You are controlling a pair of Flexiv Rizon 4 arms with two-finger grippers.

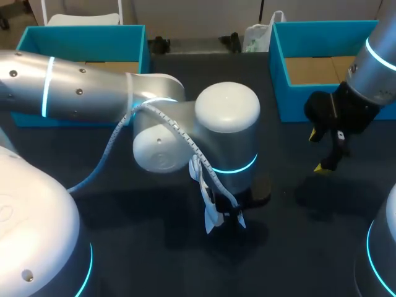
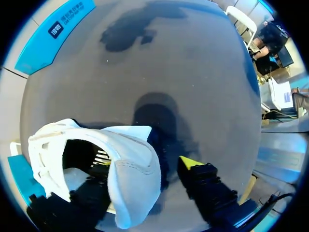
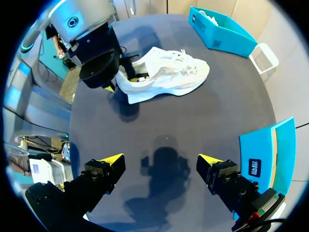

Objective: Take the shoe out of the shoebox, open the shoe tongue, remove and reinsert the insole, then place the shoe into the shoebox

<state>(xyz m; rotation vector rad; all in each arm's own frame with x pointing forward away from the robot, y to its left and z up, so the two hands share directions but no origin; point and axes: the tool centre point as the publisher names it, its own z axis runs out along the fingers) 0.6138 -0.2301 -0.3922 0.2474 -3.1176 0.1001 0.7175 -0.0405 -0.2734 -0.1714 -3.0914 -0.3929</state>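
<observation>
The dark surface [image 1: 154, 266] carries two teal shoeboxes in the head view, one [image 1: 80, 42] at 10 o'clock and one [image 1: 276, 62] at 2 o'clock, both showing brown cardboard floors. The left arm [image 1: 80, 93] reaches to the middle and hides nearly all of the single white shoe [image 1: 210, 219], which lies near 6 o'clock; only a scrap shows there. The right wrist view shows the whole shoe on its sole on the surface, laces up. The left wrist view shows the left gripper [image 2: 145, 169] spread wide over the heel, one finger in the shoe's mouth and the yellow-tipped one [image 2: 190, 162] outside and seemingly clear of it. The right gripper [image 1: 317, 151] hangs at 3 o'clock, its fingers wide apart and empty. A box side bears a small dark label with white print.
</observation>
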